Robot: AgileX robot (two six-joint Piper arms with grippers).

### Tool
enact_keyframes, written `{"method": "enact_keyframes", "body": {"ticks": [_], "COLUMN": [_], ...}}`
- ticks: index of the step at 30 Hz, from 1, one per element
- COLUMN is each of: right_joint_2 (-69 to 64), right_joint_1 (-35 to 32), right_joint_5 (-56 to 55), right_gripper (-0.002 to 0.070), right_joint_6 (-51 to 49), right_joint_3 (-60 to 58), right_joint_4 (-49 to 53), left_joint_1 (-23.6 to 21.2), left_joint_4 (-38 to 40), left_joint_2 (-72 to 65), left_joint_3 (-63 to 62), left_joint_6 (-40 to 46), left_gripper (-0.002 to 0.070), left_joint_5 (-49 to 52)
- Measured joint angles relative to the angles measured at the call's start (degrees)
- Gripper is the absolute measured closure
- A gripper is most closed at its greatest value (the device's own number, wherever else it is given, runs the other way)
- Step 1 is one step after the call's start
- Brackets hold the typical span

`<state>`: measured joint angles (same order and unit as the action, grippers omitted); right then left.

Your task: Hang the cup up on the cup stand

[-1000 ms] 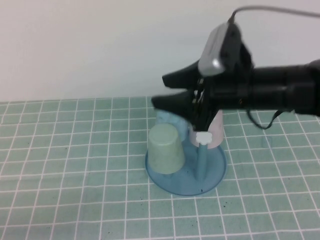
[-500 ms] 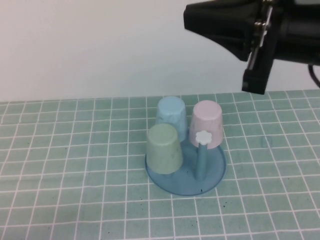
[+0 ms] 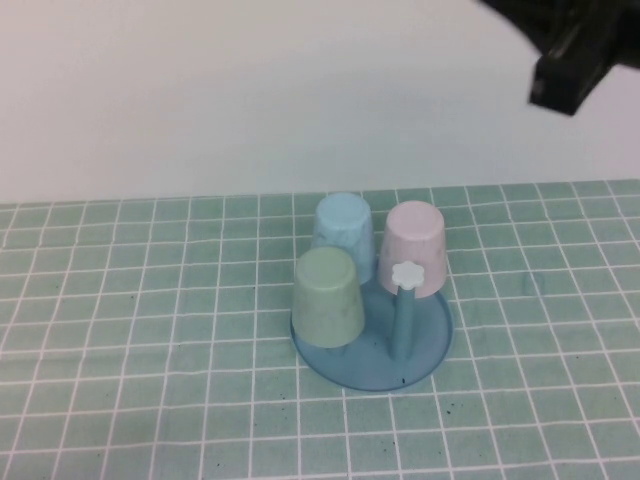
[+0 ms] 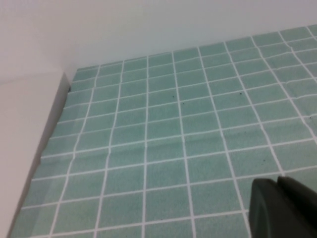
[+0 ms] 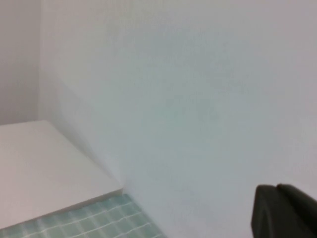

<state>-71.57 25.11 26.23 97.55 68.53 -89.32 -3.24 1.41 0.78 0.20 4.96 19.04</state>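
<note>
Three upturned cups sit on the cup stand [image 3: 372, 352] in the high view, and the stand rests on the green tiled table [image 3: 150, 330]. The cup [image 3: 327, 297], pale mint green, hangs mouth down over a peg at the stand's near left side. The light blue cup [image 3: 343, 231] is just behind it, and the pink cup [image 3: 413, 247] stands to the right of the blue one, both also inverted on the stand. A bare blue peg topped by a white flower knob [image 3: 407, 276] rises in front of the pink cup. The right gripper [image 3: 572, 50] is high above and to the right of the stand, well apart from it, dark against the white wall [image 3: 250, 90]; its fingers are together, with nothing between them.

In the left wrist view, only a dark corner of the left gripper [image 4: 282, 208] shows over bare tiles; its finger state cannot be told, and the stand is out of sight.

The right wrist view shows mostly white wall, a strip of tiles, and a dark gripper corner.
</note>
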Motion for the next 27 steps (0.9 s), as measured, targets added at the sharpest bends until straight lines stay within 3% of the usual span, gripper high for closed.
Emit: {"method": "enact_keyframes", "body": {"ticks": [6, 11, 18, 27], "right_joint_2": [11.25, 24.87, 42.42, 46.68], "right_joint_1": [0.0, 0.0, 0.0, 0.0], "right_joint_5": [-15.03, -30.66, -37.22, -40.84], "right_gripper": [0.0677, 0.0678, 0.0678, 0.0678], "right_joint_6": [-0.18, -0.33, -2.39, -0.83], "right_joint_3": [-9.55, -28.47, -47.6, -50.43], "right_joint_4": [-0.34, -8.01, -10.59, -11.25], "left_joint_1": [0.0, 0.0, 0.0, 0.0], "left_joint_4": [0.12, 0.12, 0.12, 0.12], "left_joint_2": [0.0, 0.0, 0.0, 0.0], "left_joint_3": [0.0, 0.0, 0.0, 0.0], "left_joint_6": [-0.91, -0.91, -0.91, -0.91], "left_gripper": [0.0674, 0.0676, 0.0676, 0.0676], "left_joint_5": [0.01, 0.09, -1.1, -1.1]}}
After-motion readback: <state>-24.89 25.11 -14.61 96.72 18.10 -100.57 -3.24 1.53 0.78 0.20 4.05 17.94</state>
